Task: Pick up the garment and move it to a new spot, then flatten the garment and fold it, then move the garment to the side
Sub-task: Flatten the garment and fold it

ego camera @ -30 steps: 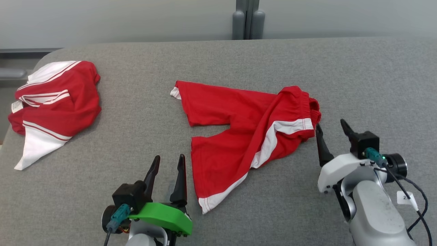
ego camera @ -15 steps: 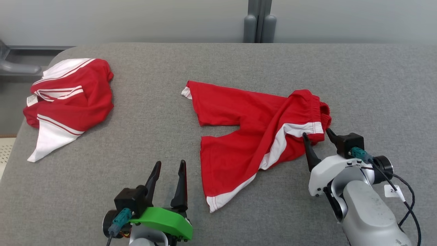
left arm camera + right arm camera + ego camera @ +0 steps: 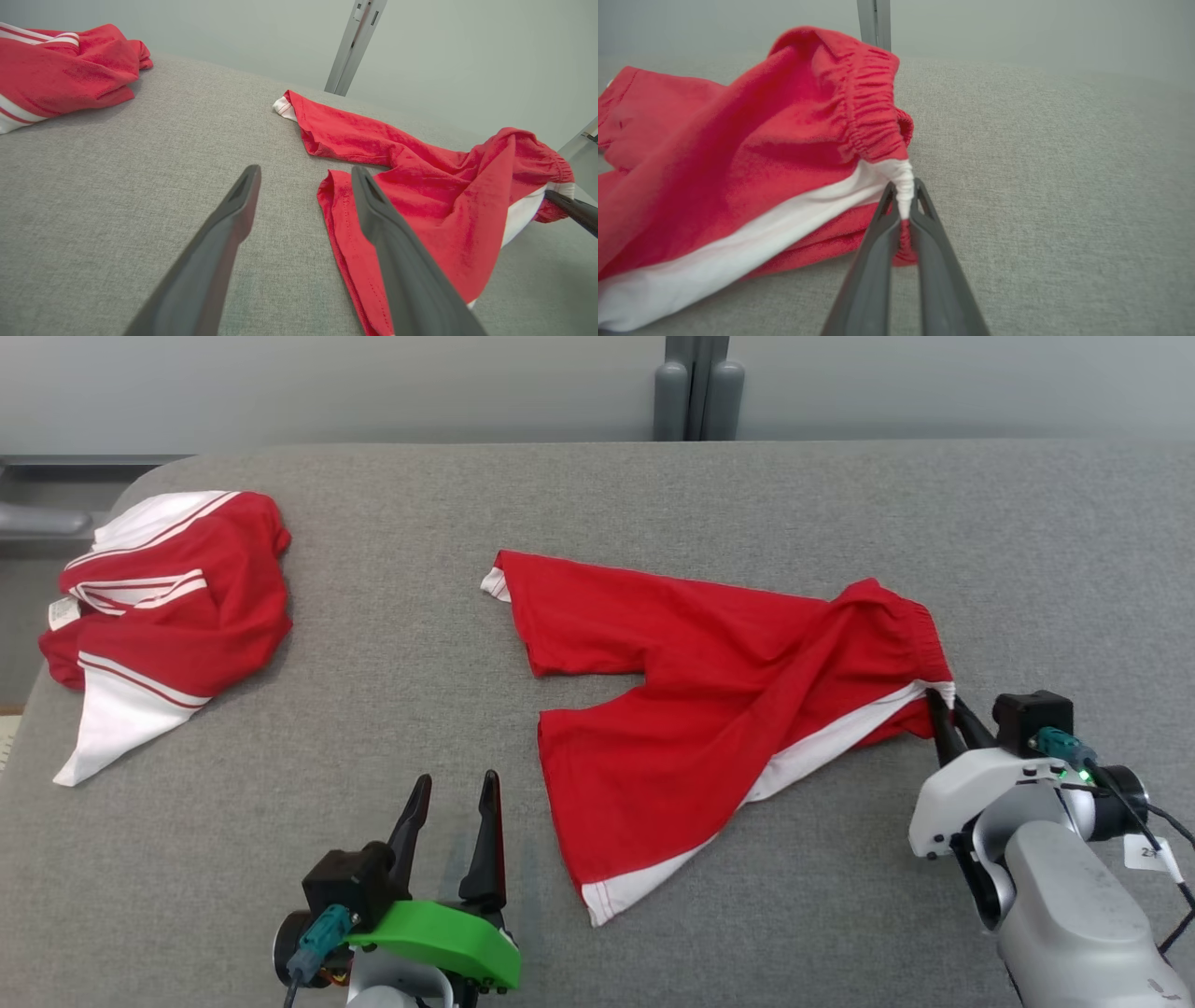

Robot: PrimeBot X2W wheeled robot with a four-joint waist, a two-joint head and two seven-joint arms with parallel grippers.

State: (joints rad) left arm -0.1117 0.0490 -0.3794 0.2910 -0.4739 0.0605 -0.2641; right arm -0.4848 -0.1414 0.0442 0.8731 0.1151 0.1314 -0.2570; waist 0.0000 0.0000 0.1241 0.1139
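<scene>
Here the red fabric shorts with white side stripes (image 3: 709, 709) lie on the middle of the grey cloth-covered table (image 3: 392, 644), the waistband's right corner clamped in the right hand (image 3: 941, 709); the left hand (image 3: 456, 784), fingers apart, sits empty beside their near left leg.

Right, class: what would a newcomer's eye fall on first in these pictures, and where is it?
The red shorts spread over the middle of the grey surface stand out most, with the right jaws shut on the white end of their waistband. A bunched red and white garment lies at the far left, and the left jaws stand open beside the shorts' near leg.
</scene>
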